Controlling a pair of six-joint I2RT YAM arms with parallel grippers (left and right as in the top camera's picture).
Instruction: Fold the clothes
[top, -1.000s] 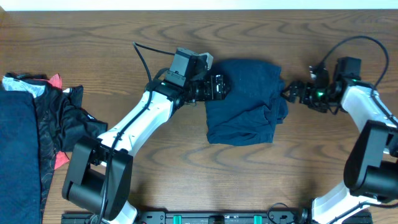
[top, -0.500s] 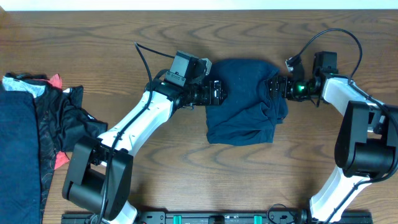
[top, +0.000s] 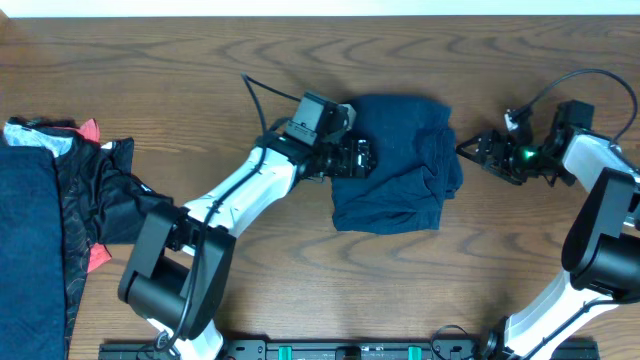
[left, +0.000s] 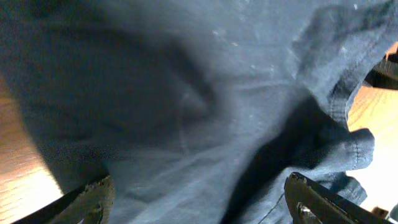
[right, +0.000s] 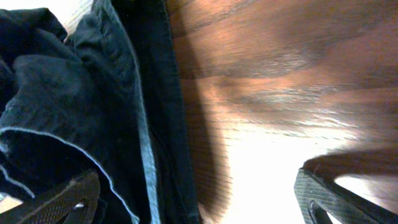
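You won't find any text, label, brand or number that can be read in these views. The dark blue garment (top: 395, 165) shows only plain cloth and stitched hems. The clothes pile (top: 45, 220) at the left edge of the tabletop (top: 300, 285) shows no legible print either.

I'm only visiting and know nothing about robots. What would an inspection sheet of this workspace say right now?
Surface: wooden table, bare wood around the garment.
Job's things: dark blue garment at centre, rumpled; pile of clothes at the left edge.
Clutter: nothing seen.
Grippers: left gripper over the garment's left edge, jaws open; right gripper at its right edge, jaws open.
Cables: black cable by the left arm; looped cable over the right arm.
Surroundings: pale strip beyond the far edge.
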